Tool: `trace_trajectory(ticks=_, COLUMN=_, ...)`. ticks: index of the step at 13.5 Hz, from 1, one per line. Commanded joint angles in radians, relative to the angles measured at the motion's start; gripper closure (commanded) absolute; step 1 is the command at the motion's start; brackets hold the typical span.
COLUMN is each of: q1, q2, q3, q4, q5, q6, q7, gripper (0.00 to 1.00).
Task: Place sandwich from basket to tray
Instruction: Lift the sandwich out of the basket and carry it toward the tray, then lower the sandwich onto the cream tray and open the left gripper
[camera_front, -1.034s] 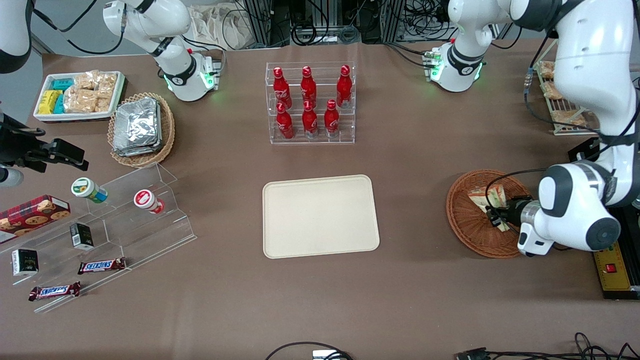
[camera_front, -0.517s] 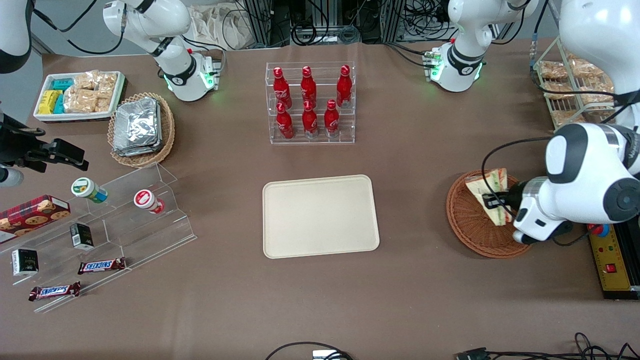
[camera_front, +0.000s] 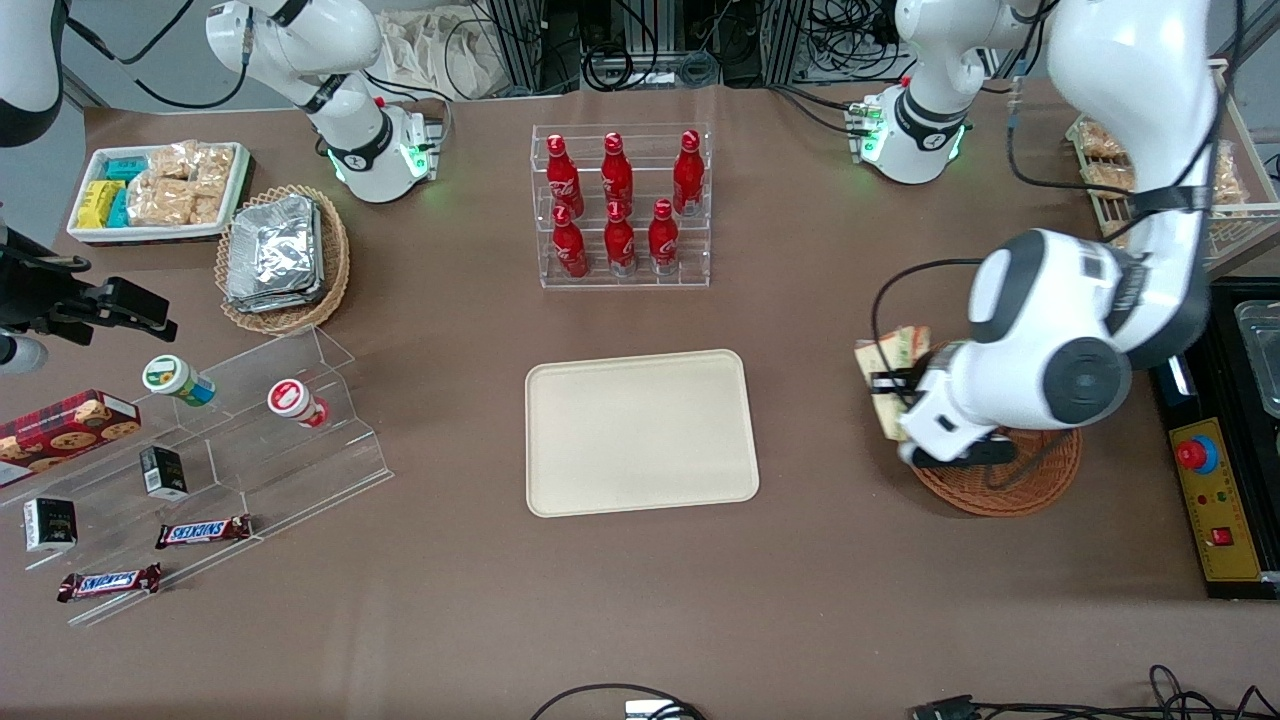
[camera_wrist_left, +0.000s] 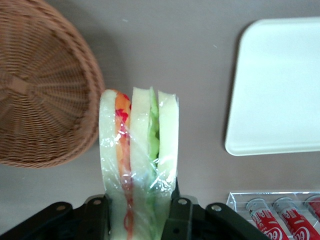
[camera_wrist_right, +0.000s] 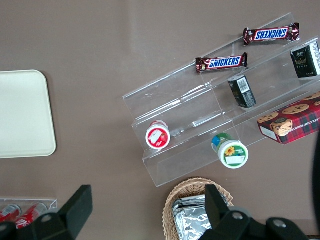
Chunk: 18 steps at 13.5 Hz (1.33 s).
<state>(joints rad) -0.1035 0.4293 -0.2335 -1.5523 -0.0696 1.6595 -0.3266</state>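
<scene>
My left gripper (camera_front: 884, 392) is shut on the sandwich (camera_front: 889, 366), a clear-wrapped wedge of pale bread with orange-red and green filling stripes, and holds it in the air between the basket and the tray. In the left wrist view the sandwich (camera_wrist_left: 138, 150) stands between the two black fingers (camera_wrist_left: 181, 220), above bare table. The round reddish-brown wicker basket (camera_front: 1020, 478) (camera_wrist_left: 35, 95) is empty and partly hidden by the arm. The cream rectangular tray (camera_front: 640, 430) (camera_wrist_left: 280, 85) lies empty at the table's middle.
A clear rack of red bottles (camera_front: 620, 205) stands farther from the front camera than the tray. Toward the parked arm's end are an oval wicker basket of foil packs (camera_front: 282, 258), a white bin of snacks (camera_front: 160, 190) and a clear stepped shelf (camera_front: 250, 440). A wire rack of bagged pastries (camera_front: 1150, 180) stands near the working arm.
The left gripper has lifted the sandwich out of the basket and carried it toward the tray, past the basket's rim. The basket now lies empty.
</scene>
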Motion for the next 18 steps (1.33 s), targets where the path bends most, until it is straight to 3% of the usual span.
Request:
trace_trajectory(ticks=1, q1=-0.071, q2=0.058, q3=0.007, q4=0.052, q5=-0.001, q6=0.031, q7=-0.078, gripper=0.60)
trace_trajectory(ticks=7, q1=-0.211, q2=0.167, q3=0.007, q4=0.078, q5=0.002, q6=0.196, q7=-0.245, gripper=0.60)
trace_trajectory(ticks=18, q1=-0.297, q2=0.276, q3=0.010, q4=0.075, q5=0.027, q6=0.352, q7=-0.305, gripper=0.60)
